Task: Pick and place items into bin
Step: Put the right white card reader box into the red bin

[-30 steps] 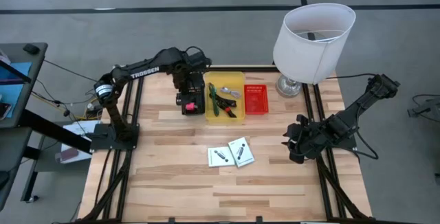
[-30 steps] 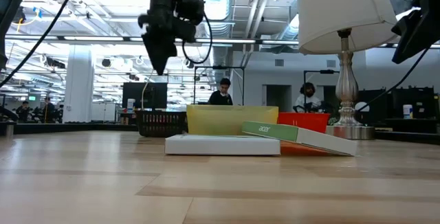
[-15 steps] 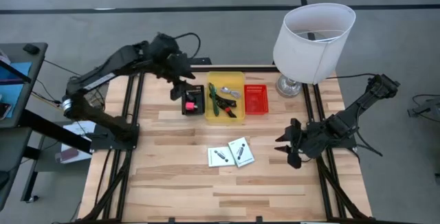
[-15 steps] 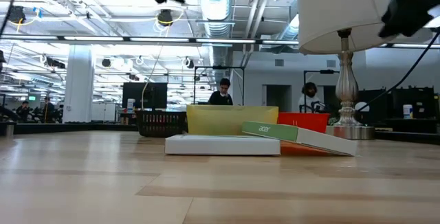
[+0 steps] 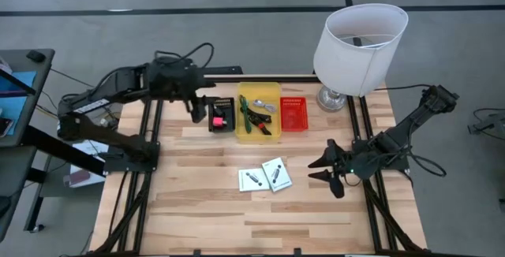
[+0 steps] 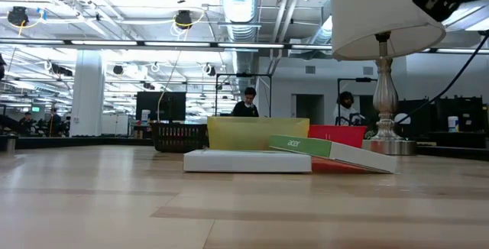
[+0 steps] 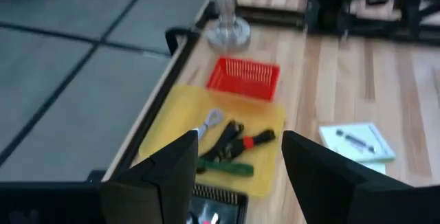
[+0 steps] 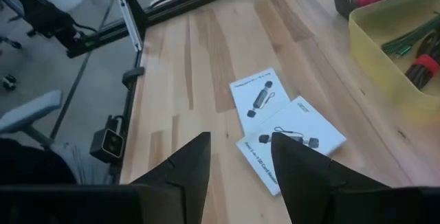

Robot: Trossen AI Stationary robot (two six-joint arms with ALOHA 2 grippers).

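Arms have swapped roles within the last second: the left gripper (image 5: 192, 103) has pulled up from over the black bin (image 5: 220, 113) to a spot beside it, fingers apart and empty. The right gripper (image 5: 325, 172) has swung in, open and empty, toward the two white boxes (image 5: 265, 176) lying mid-table. Bundled cables already lie in the yellow bin (image 5: 271, 92), so the boxes look like the next pickup.

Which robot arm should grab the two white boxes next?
Probably the right. The right gripper is open beside the white boxes and faces them, while the left gripper is up by the black bin.
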